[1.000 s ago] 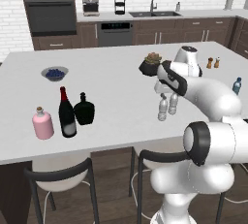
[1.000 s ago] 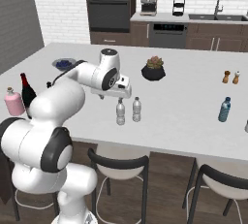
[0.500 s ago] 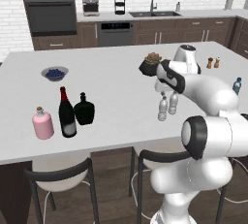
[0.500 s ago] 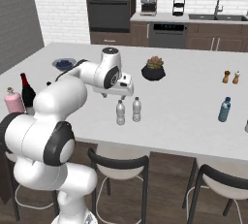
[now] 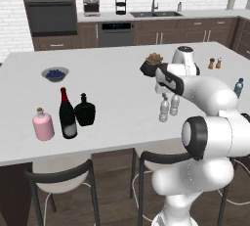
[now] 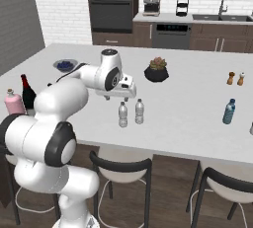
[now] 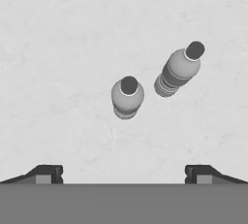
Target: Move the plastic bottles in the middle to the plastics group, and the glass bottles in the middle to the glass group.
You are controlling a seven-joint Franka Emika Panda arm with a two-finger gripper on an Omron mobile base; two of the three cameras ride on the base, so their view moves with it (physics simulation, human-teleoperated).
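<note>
hand view looks straight down on two small clear plastic bottles with dark caps, standing upright close together on the pale speckled bench (image 7: 58, 48): one bottle (image 7: 127, 97) sits near the middle of the view, the other bottle (image 7: 178, 70) is up and to its right. the two dark fingers (image 7: 47, 173) show at the bottom corners, spread wide with nothing between them.

left base view shows the white arm reaching over a large white kitchen island. its gripper (image 5: 165, 89) hangs just above the pair of clear bottles (image 5: 169, 106), which stand near the front edge of the bench, not touching the fingers. at the left end of the bench stand three things in a row: a pink round-shouldered bottle with a cork stopper (image 5: 43, 124), a tall slim dark wine bottle with a red neck and pale label (image 5: 67, 115) just beside it, and a squat black flask (image 5: 85, 111). a small translucent blue bottle with a dark cap (image 5: 239, 87) stands at the far right, well apart from the clear pair.

right base view shows the same blue bottle alone on the right of the bench, with two orange-brown shakers (image 6: 235, 78) beyond it.
</note>
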